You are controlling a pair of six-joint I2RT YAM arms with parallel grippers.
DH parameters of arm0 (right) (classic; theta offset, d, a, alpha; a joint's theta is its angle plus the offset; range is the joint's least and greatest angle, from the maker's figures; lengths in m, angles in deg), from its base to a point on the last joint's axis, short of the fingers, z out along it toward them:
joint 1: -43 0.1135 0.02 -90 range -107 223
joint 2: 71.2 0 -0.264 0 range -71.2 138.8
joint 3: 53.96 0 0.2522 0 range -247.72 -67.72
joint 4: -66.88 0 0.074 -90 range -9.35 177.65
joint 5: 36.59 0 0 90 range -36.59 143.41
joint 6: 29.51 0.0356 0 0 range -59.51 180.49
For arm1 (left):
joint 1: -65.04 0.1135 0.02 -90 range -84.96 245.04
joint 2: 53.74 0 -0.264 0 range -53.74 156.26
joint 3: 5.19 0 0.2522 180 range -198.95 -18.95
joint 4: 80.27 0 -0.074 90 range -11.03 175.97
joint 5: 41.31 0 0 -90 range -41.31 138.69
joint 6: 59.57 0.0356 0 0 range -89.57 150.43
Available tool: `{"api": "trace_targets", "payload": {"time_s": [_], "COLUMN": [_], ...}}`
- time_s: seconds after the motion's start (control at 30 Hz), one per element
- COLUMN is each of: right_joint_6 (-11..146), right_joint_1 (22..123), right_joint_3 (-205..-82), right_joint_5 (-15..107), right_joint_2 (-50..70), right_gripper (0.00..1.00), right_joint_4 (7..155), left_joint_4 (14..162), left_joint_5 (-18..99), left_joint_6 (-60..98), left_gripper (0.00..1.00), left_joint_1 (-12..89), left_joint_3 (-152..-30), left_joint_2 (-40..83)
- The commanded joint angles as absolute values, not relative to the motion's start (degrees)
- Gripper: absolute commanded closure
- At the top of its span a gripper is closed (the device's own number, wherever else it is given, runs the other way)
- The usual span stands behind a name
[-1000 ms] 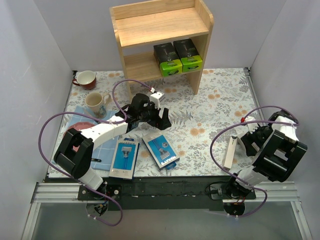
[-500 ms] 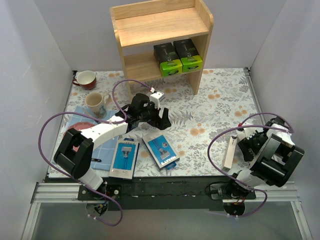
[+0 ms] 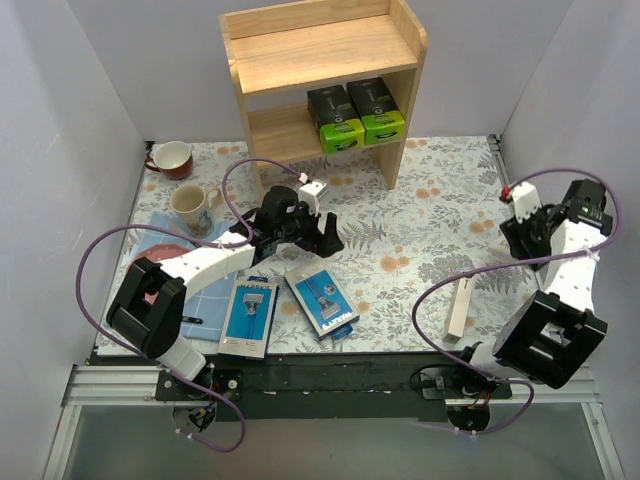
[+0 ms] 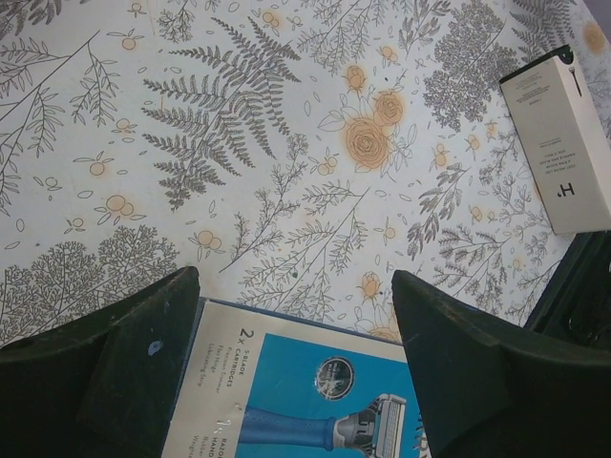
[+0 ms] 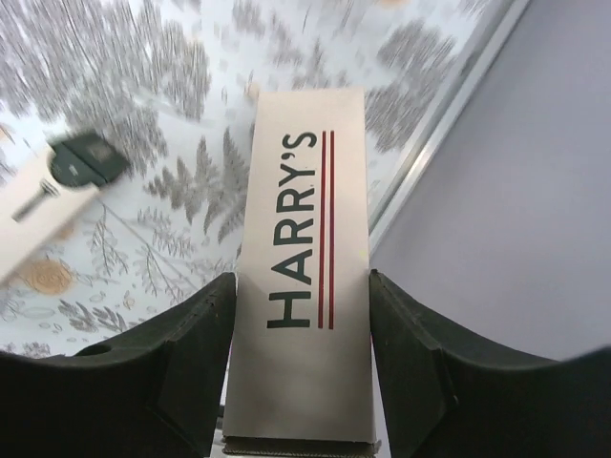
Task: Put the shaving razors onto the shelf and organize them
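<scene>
Holding in the right gripper [image 5: 301, 286]: a slim white box [image 5: 305, 239] marked HARRY'S, pinched between both fingers and lifted off the table [image 3: 430, 210].
Grip place: near one end of the box, so most of its length sticks out ahead of the fingers.
Left gripper [image 4: 296, 315]: fingers spread wide with nothing between them; it hangs well above a blue pack [image 4: 315, 405], which lies flat under it.
Other razors: a second blue pack [image 3: 249, 315] lies just beside the first; a second white box [image 3: 459, 308] lies on the table below the right gripper, toward the arm bases.
Already placed: two black boxes [image 3: 335, 118] with green ends stand on the lower level of the shelf [image 3: 320, 50].
Shelf from the right gripper: ahead and to its left, well apart.
Risk, right side: the long free end can swing or slip in the fingers on the way, or hit the side panel of the shelf and push the black boxes.
Risk, left side: the flat pack gives little edge to pinch, so the fingers may only slide it.
</scene>
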State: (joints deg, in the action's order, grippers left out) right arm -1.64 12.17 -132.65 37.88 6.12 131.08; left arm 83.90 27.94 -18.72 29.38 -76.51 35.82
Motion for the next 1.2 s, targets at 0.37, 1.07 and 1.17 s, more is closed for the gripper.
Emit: {"api": "trace_targets", "payload": {"time_s": [0.37, 1.07, 1.17], "right_joint_6": [33.58, 64.18, 65.06], "right_joint_1": [45.88, 77.01, 77.71], "right_joint_3": [-170.87, -172.65, -175.55], "right_joint_5": [23.35, 43.99, 46.9], "right_joint_2": [12.01, 18.87, 22.92], "right_gripper": [0.43, 0.44, 0.43], "right_joint_4": [137.07, 98.75, 98.4], "left_joint_4": [84.39, 83.24, 85.7], "left_joint_5": [29.97, 27.51, 26.46], "left_joint_6": [-17.82, -24.31, -27.13], "left_gripper": [0.18, 0.19, 0.2], "left_joint_1": [29.88, 33.92, 33.92], "left_joint_3": [-70.72, -66.93, -67.02], "left_joint_2": [27.21, 25.01, 25.71]}}
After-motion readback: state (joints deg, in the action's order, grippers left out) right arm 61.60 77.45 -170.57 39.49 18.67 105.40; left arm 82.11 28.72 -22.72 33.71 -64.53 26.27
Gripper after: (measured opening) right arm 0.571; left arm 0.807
